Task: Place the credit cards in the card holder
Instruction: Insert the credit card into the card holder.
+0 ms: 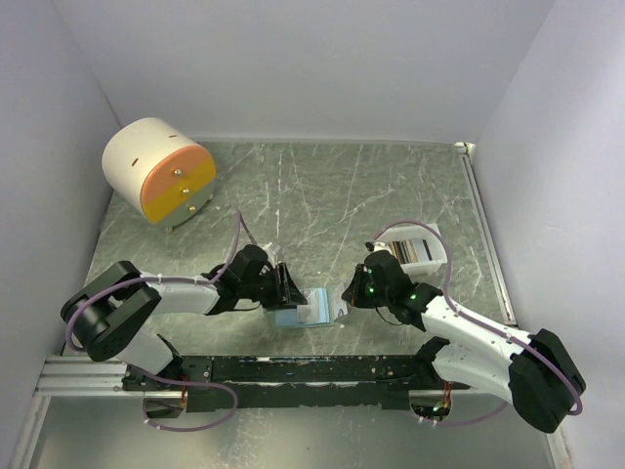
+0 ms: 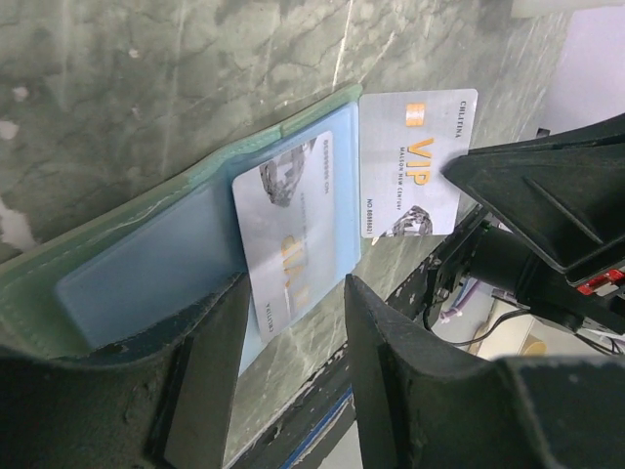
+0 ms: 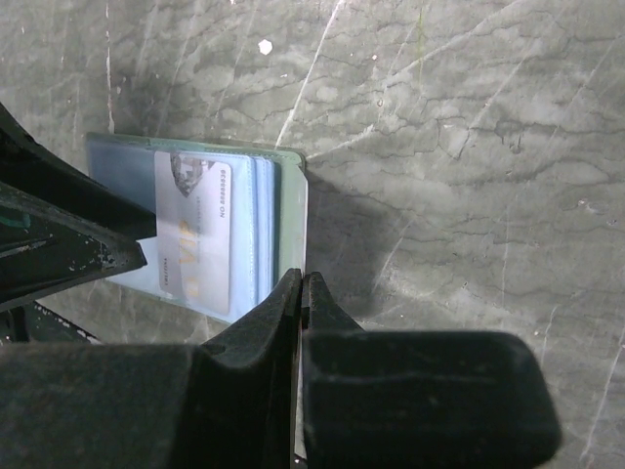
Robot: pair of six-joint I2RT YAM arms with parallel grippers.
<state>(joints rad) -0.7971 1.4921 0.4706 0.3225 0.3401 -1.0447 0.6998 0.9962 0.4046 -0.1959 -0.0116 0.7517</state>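
The card holder (image 1: 298, 311) lies open near the table's front, pale blue inside with a sage green rim (image 2: 146, 210). A white VIP credit card (image 2: 291, 234) lies partly in its pocket, also in the right wrist view (image 3: 195, 230). My left gripper (image 2: 295, 288) is open, its fingers astride the wallet's near edge; the left finger (image 2: 210, 362) rests over the wallet. My right gripper (image 3: 301, 283) is shut on a second white VIP card (image 2: 415, 161), held by one edge just beside the wallet's right rim (image 3: 293, 195). This card shows edge-on in the right wrist view.
A small white tray (image 1: 437, 234) with more cards (image 1: 414, 250) stands behind the right arm. A round cream-and-orange drawer cabinet (image 1: 161, 171) sits at the back left. The black rail (image 1: 293, 369) runs along the front edge. Walls close in on both sides.
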